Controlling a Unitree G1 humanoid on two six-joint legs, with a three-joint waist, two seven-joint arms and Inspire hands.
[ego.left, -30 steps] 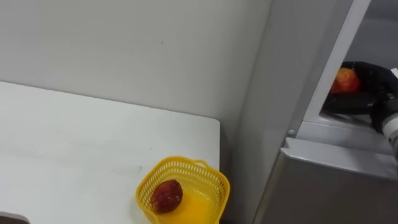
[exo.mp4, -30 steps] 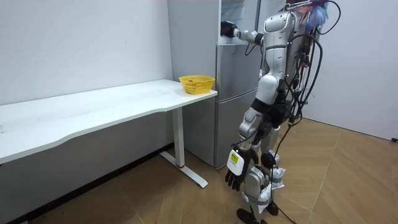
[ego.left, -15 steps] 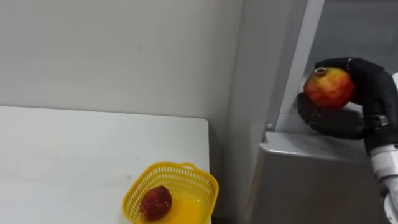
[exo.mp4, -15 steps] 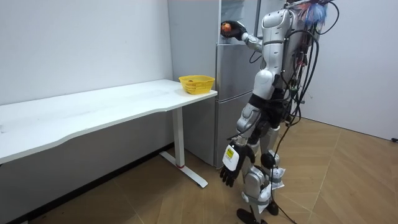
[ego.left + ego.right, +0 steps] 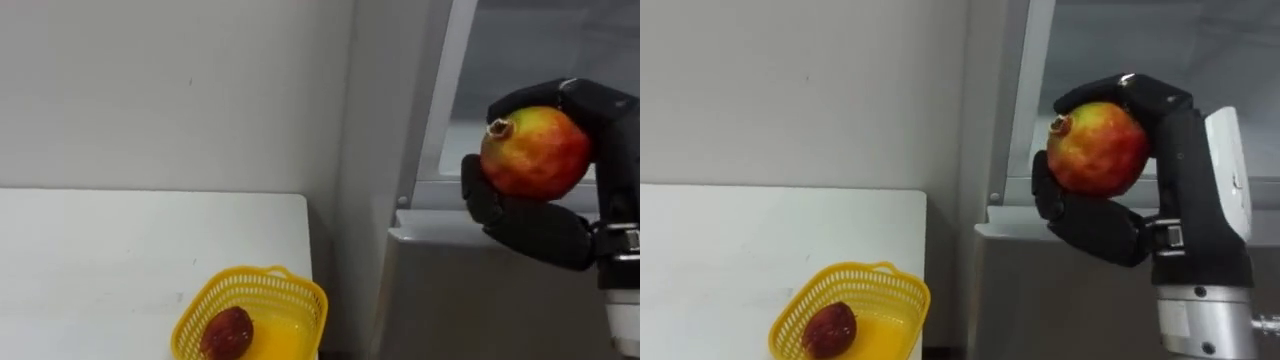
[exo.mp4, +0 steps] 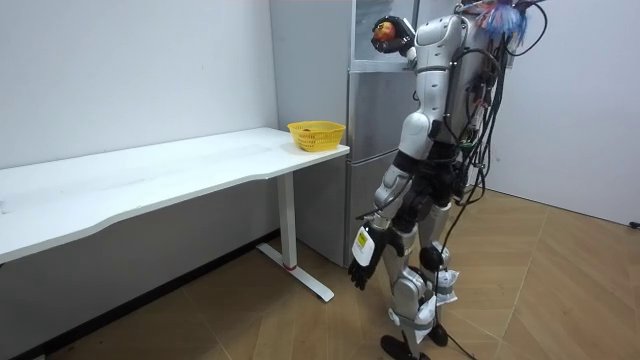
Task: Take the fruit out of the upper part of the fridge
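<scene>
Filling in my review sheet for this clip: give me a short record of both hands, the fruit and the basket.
right hand: shut on the red-yellow fruit, raised before the fridge's upper part
left hand: open, hanging by the robot's side
basket: yellow, on the white table corner beside the fridge
basket contents: one dark red fruit
</scene>
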